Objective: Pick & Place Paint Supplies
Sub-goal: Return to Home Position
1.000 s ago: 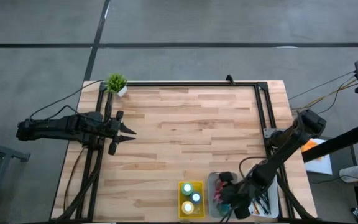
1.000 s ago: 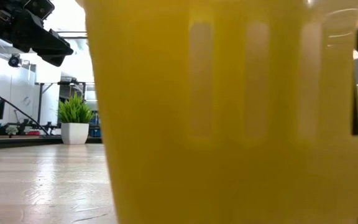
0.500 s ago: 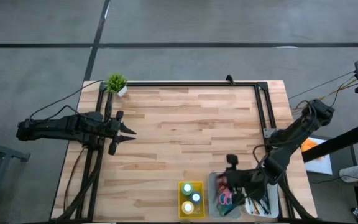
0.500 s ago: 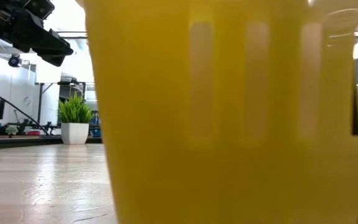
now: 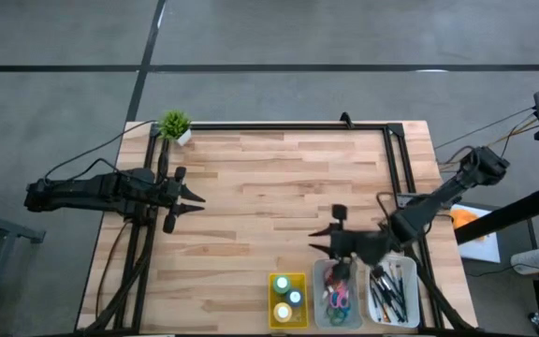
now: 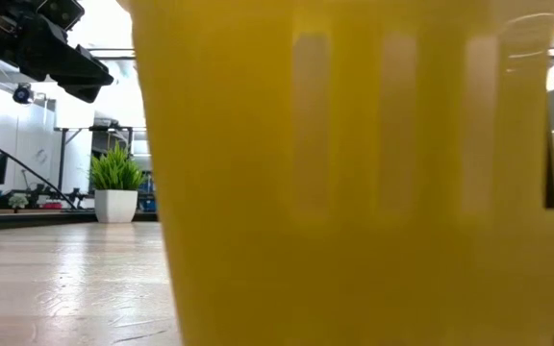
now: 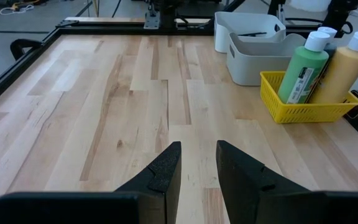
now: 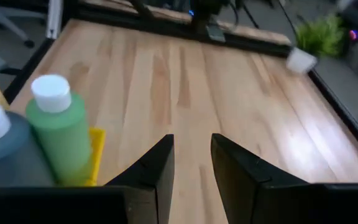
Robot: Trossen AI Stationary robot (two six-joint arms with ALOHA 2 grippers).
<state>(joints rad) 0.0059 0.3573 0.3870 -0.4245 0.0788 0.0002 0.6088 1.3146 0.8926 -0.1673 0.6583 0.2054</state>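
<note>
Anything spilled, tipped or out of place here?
Nothing stands out. Paint bottles upright in the yellow tray, scissors in the grey bin, brushes in the white tray. Right claw hovers beside them; left claw waits at the left edge.

The table (image 7: 135, 93) was pale wood in jointed strips, smooth with a soft sheen. Its black frame (image 7: 17, 65) looked like matt metal. The yellow tray (image 7: 303, 111) was slotted plastic; the green bottle (image 7: 303, 71) smooth plastic.

Bottles (image 5: 286, 298) stand in yellow tray (image 5: 272, 301), scissors (image 5: 339, 299) lie in grey tray (image 5: 318, 284), brushes (image 5: 387, 294) in white tray (image 5: 414, 301).
</note>
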